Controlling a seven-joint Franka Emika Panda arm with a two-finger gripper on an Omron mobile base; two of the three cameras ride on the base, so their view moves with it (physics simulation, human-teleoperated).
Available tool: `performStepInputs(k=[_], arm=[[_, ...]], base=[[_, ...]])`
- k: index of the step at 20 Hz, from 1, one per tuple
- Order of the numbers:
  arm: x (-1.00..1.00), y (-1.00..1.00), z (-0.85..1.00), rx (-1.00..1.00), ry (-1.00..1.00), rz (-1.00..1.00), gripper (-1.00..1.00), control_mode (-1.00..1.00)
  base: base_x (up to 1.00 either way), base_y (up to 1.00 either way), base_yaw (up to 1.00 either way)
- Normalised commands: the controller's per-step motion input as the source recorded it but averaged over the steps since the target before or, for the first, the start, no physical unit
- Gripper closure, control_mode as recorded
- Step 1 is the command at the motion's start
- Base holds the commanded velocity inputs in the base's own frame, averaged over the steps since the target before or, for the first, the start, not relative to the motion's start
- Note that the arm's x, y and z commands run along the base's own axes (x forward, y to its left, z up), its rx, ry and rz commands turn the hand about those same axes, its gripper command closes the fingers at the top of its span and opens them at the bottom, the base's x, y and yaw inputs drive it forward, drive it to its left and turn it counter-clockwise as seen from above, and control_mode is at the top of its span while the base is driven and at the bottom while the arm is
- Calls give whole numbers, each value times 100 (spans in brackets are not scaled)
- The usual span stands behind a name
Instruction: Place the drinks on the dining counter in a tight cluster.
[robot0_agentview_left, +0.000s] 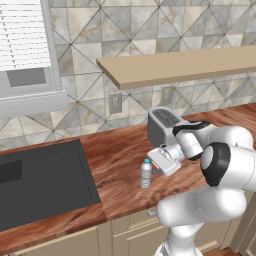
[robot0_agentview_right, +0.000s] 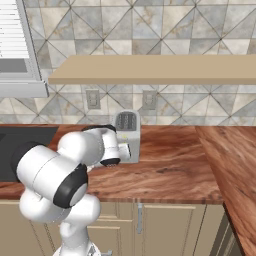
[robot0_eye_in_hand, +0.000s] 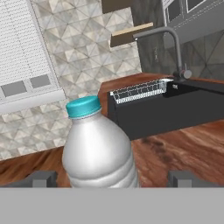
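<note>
A small clear bottle with a blue cap stands upright on the reddish-brown wood-grain counter, just right of the sink. My gripper is level with it on its right side, pointing at it. In the hand view the bottle fills the middle, and the gripper is open, one dark fingertip on each side of the bottle, apart from it. At the right of the right base view the wood-grain slab of the dining counter branches off toward the camera.
A grey toaster stands close behind the hand, against the tiled wall. The dark sink lies to the left, with a faucet and a wire rack. A pale shelf hangs overhead.
</note>
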Motion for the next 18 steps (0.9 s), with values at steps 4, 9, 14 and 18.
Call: performStepInputs(k=[4, 9, 14, 18], arm=[[0, 11, 0, 0, 0, 0, -100, -100], [0, 10, 0, 0, 0, 0, -100, -100], [0, 2, 0, 0, 0, 0, -100, -100], [0, 0, 0, 0, 0, 0, -100, -100]], base=[[0, 0, 0], [0, 0, 0], [0, 0, 0], [0, 0, 0]])
